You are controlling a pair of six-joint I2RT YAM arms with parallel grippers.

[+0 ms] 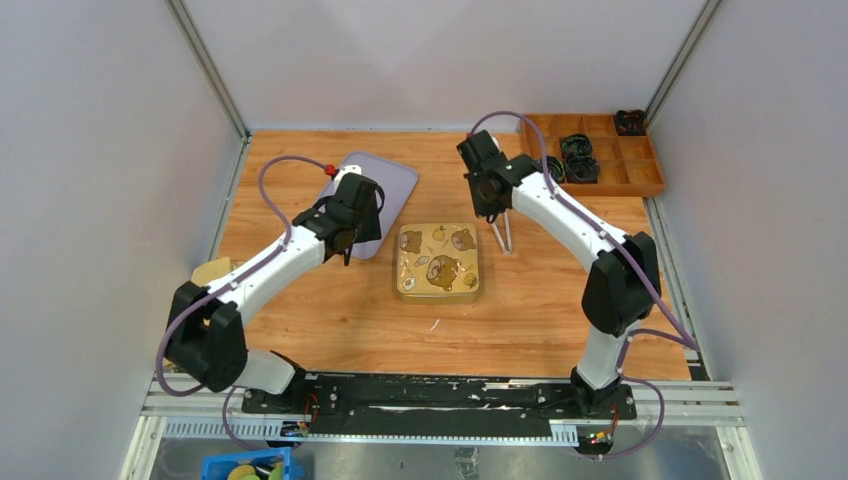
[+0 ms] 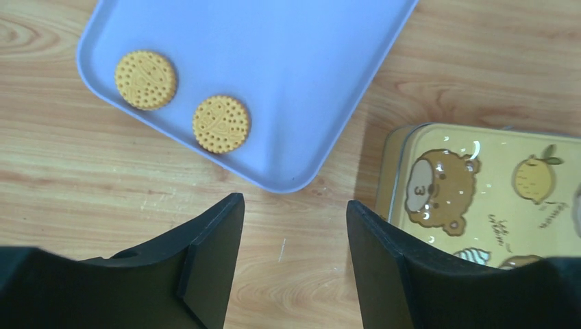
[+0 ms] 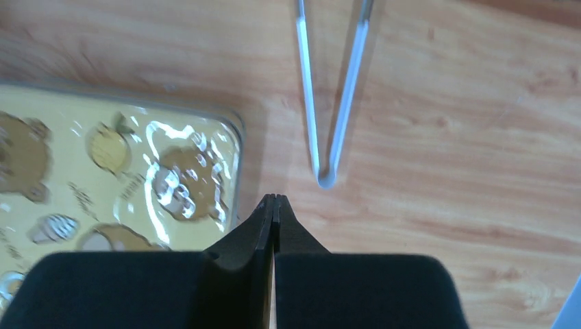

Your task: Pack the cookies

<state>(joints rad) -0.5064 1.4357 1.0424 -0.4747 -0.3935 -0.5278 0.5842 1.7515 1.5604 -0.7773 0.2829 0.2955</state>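
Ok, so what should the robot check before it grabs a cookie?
1. Two round yellow cookies lying flat on the lilac plastic tray: ok.
2. Left fingers open and empty: ok.
3. Left fingers above a cookie: not ok, they are over the wooden table beside the tray.
4. Square yellow bear tin open: not ok, lid looks shut.
5. Right fingers shut, empty, clear of the thin metal tongs: ok.
6. More cookies elsewhere: cannot tell.
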